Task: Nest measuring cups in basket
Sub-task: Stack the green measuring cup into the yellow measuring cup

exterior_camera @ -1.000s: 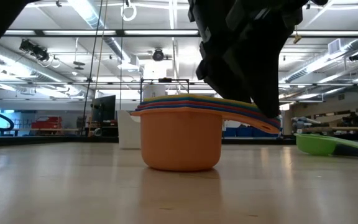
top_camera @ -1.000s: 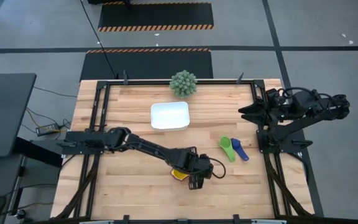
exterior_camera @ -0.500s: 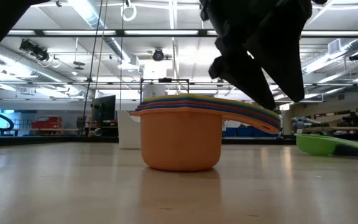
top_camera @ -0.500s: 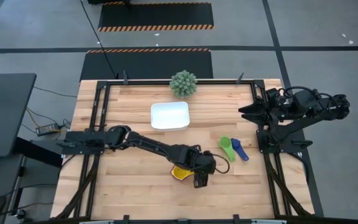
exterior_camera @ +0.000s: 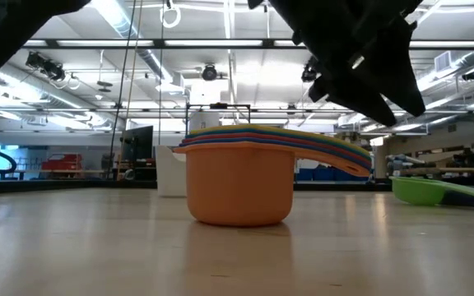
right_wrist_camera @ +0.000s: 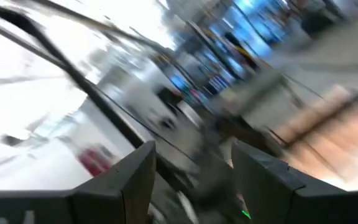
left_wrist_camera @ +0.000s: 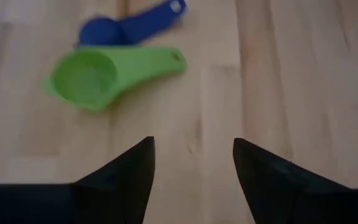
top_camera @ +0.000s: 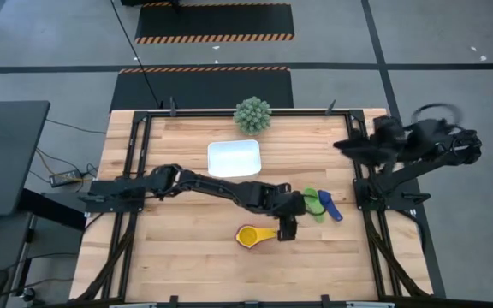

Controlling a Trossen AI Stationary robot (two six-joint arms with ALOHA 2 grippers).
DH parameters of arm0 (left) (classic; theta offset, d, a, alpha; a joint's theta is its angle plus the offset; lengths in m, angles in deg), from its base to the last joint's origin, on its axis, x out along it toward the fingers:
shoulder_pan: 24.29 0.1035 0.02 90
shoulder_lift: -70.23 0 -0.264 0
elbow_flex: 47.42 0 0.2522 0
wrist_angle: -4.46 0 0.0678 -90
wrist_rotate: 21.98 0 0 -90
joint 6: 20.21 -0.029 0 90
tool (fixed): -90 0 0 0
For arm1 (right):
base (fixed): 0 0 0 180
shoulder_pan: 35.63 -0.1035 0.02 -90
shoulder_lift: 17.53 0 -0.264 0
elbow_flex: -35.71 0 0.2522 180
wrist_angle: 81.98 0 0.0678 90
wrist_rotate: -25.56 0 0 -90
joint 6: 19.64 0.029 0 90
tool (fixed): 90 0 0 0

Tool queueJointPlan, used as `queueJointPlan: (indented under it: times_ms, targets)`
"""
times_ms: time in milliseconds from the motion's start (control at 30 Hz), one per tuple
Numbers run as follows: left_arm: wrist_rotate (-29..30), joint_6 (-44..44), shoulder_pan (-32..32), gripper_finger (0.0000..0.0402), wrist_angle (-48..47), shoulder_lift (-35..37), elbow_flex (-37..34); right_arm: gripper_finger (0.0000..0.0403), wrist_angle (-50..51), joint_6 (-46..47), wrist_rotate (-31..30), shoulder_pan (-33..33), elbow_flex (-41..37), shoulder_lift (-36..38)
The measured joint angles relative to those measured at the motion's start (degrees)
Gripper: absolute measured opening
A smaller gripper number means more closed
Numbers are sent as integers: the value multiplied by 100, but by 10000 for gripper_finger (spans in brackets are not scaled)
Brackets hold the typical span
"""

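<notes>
- The left gripper (top_camera: 288,224) is being carried away from the nested stack of measuring cups (top_camera: 248,234), toward the green cup (top_camera: 311,203); a second ago it was being held over the stack, half a second ago just beside it.
- Its fingers (left_wrist_camera: 129,171) are being held apart with nothing between them; only bare wood is being seen in the gap.
- The stack is being left standing free on the table (top_camera: 187,257), orange cup (exterior_camera: 239,191) lowest, handles fanned to one side. Judged: nesting of the cups is not finished yet, and the stack is still outside the basket (top_camera: 234,159).
- The green cup and the dark blue cup (top_camera: 329,205) are being seen lying loose, side by side and touching or nearly so, near the table's right side. Judged: these two are being targeted next.
- The right gripper (top_camera: 349,145) is being swung above the right rear corner; motion blur is being recorded, and its fingers are open.
- Room: open wood is being noted between stack and basket, well apart. The ball plant (top_camera: 252,115) is standing behind the basket at the rear rail.
- Edges: the loose cups are lying near the right frame rail, so approach from the table's middle is being judged freer.
</notes>
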State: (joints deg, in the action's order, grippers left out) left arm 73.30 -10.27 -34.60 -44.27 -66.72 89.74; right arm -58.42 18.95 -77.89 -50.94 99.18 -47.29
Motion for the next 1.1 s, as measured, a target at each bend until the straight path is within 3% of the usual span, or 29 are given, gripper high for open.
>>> queueJointPlan:
  times_ms: [167,500,1100]
  targets:
    - [87,-353,204,212,575,-138,-3,217,-951,-302,134,0,15,112]
    - [67,-1726,451,197,1634,-690,-5,217,69,159,-249,0,-1,62]
    - [-127,-4018,715,165,1525,-1019,-5,217,36,523,-850,2,0,-103]
